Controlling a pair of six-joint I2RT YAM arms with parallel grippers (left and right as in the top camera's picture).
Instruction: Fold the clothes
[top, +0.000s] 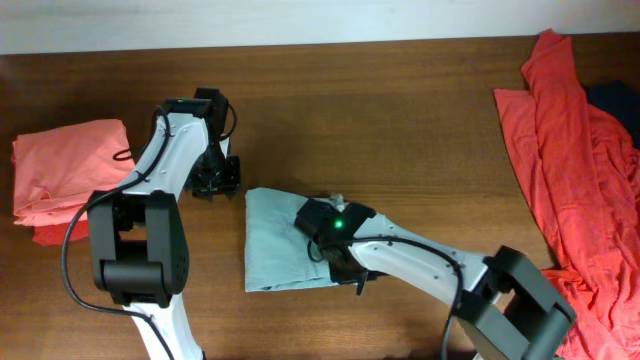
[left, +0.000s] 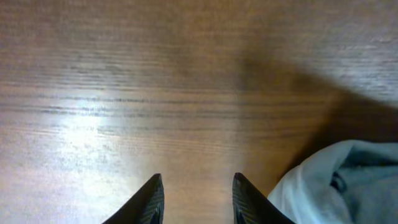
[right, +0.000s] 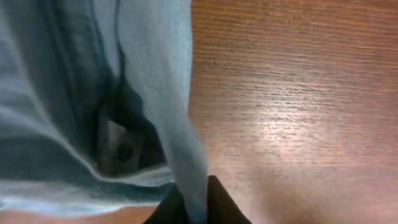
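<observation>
1. Right gripper (right: 200, 202) pinches an edge of the grey-blue shirt (top: 275, 245), its jaws closed on the cloth.
2. That shirt lies folded near the middle of the table (top: 420, 120).
3. Left gripper (left: 196, 190) hovers over bare wood just left of it, jaws apart, holding nothing.
4. Pink garment (top: 65, 170) lies folded at the left edge, and red garments (top: 570, 150) are heaped far right.

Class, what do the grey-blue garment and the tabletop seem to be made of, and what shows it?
The grey-blue garment: thin soft fabric, likely cotton knit, matte; it lies in limp folds and creases. The tabletop: wood or wood-look laminate, slightly glossy; brown grain lines, bright glare.
</observation>
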